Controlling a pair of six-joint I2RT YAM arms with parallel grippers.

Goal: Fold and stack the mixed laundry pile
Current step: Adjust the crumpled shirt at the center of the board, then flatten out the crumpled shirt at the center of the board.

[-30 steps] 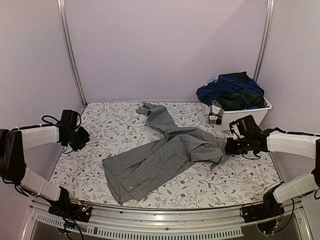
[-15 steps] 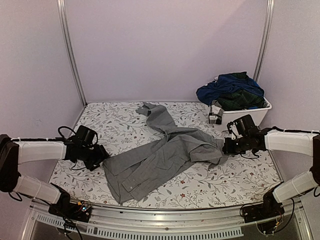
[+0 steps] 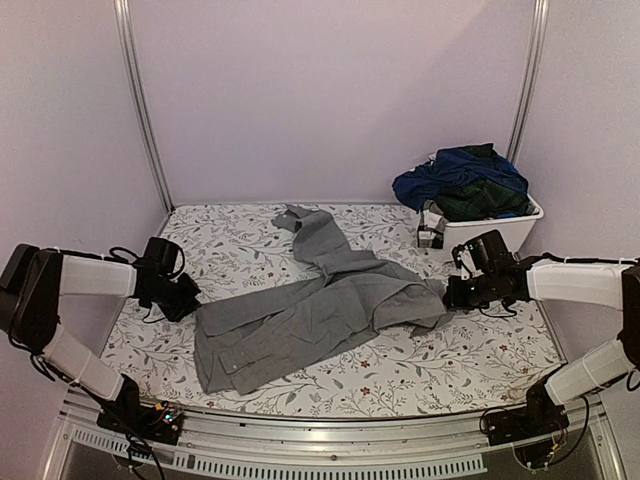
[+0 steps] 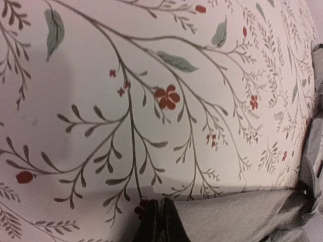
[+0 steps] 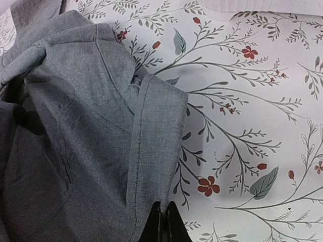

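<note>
Floral table cloth point(image 3: 450, 370) covers the whole work surface. Grey garment point(image 3: 310, 320) lies spread across its middle, wrinkled, running from the near-left corner to the right side, with one narrow part reaching toward the back wall. White bin point(image 3: 490, 232) sits at the back right, apart from the grey piece. It holds the navy garment point(image 3: 450, 175) heaped on top and the dark green plaid one point(image 3: 480, 200) under it, both spilling over the rim. My left gripper point(image 4: 160, 222) is low on the cloth at the grey garment's left edge, fingers pinched together with the fabric edge running into the tips. My right gripper point(image 5: 164, 222) is at the garment's right end, fingers closed tight on the stitched hem.
</note>
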